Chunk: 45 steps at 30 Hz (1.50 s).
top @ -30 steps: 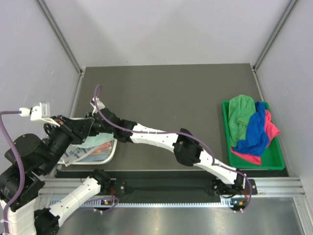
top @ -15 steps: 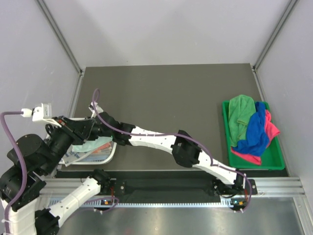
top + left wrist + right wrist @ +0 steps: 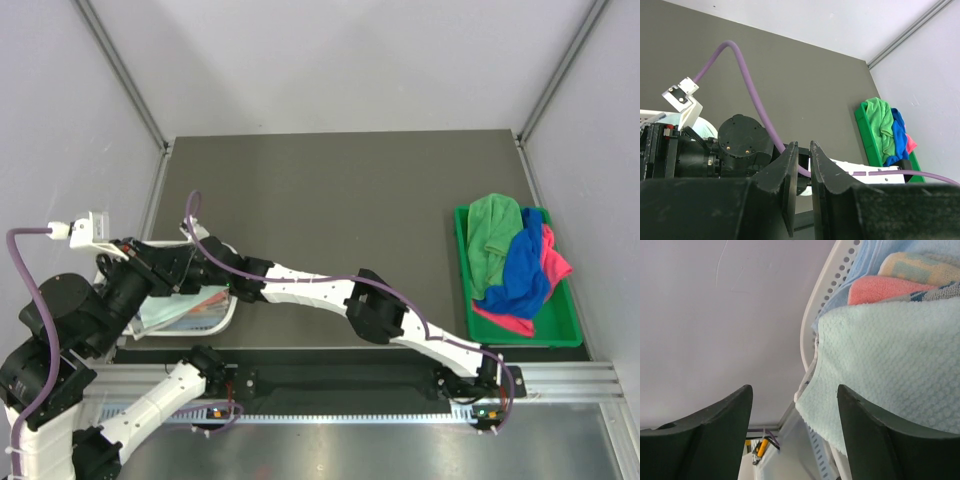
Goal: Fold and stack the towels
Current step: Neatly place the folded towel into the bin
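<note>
A pale mint towel lies on top of a stack in the white mesh basket, over a coral towel and a light blue one. My right gripper hangs open at the mint towel's loose edge and holds nothing. From above, the right arm reaches across to the basket at the near left. My left gripper hovers beside the right wrist, jaws almost touching and empty. Green, blue and pink towels lie crumpled in the green bin.
The green bin stands at the table's right edge. The basket sits against the left wall by the near rail. The right arm's purple cable arches in front of the left gripper. The dark mat lies between basket and bin.
My right gripper has opened and let go of the mint towel onto the stack. The right arm has sunk a little lower over the basket. The left gripper has barely moved.
</note>
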Available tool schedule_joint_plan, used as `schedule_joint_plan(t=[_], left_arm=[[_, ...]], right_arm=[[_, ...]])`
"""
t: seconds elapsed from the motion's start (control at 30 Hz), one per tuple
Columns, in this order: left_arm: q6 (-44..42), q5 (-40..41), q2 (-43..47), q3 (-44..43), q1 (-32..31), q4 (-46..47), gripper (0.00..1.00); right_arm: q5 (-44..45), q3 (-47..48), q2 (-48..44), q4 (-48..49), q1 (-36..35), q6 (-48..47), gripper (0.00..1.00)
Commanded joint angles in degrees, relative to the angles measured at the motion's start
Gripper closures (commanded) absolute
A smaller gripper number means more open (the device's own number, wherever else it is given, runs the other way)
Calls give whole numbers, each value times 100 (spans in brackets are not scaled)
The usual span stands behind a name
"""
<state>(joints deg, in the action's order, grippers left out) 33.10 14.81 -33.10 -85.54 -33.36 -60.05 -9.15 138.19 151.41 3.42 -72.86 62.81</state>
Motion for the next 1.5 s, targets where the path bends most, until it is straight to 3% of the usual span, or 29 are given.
schedule_joint_plan(t=[0.0, 0.23, 0.57, 0.77, 0.97, 1.13, 1.33, 1.47], left_arm=[[47, -39, 58, 20, 14, 196, 79], [30, -66, 14, -68, 14, 318, 79], [-155, -136, -258, -377, 23, 827, 78], [178, -478, -477, 343, 23, 1347, 77], [451, -1050, -943, 1406, 23, 1996, 78], [645, -1375, -1400, 2399, -3, 2786, 79], [724, -1139, -1611, 3182, -336, 3236, 80], [715, -796, -1778, 3464, -679, 3386, 80]], right_arm=[[-52, 209, -200, 317, -88, -189, 31], [-8, -792, -1217, 781, 35, -585, 28], [571, -3770, -3931, 1389, 562, -1402, 26], [1404, -6728, -6200, 1434, 1071, -1771, 26], [2984, -8726, -8968, 38, 1450, -2403, 23], [4174, -9389, -10909, -1579, 1468, -2493, 11], [4808, -9741, -11976, -2837, 1476, -2378, 0], [4913, -9724, -11916, -3163, 1476, -2308, 0]])
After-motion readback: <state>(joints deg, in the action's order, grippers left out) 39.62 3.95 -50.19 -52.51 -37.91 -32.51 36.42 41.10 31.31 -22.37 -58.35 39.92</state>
